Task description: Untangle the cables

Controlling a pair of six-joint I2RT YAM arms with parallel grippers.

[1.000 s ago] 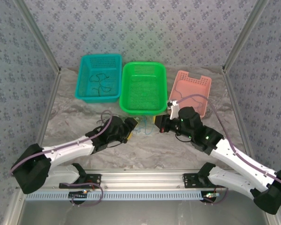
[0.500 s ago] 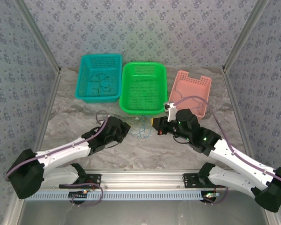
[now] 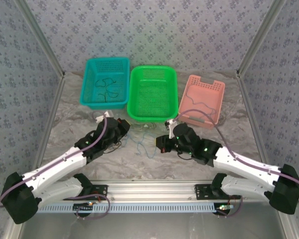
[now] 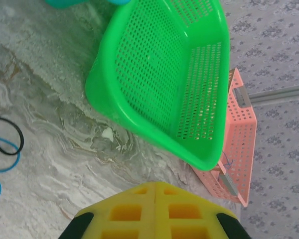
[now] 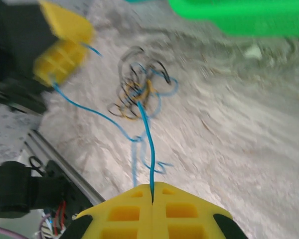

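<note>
Teal basket (image 3: 103,103) is holding dark cables (image 3: 105,88). Left gripper (image 4: 155,194), pads pressed together, is pinching a blue cable (image 5: 149,149) that is stretching rightward across the table (image 3: 149,167), past the tangle (image 5: 137,92), to the right gripper (image 5: 153,194), likewise clamped on it. Pink basket (image 3: 209,82) is holding one thin strand (image 3: 198,101).

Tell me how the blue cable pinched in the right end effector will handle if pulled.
Probably floppy: the blue cable bends and kinks loosely between the right end effector and the tangle. Likely very light, being so thin. It may drag the tangle along rather than slip free, since it disappears into those loops.
</note>
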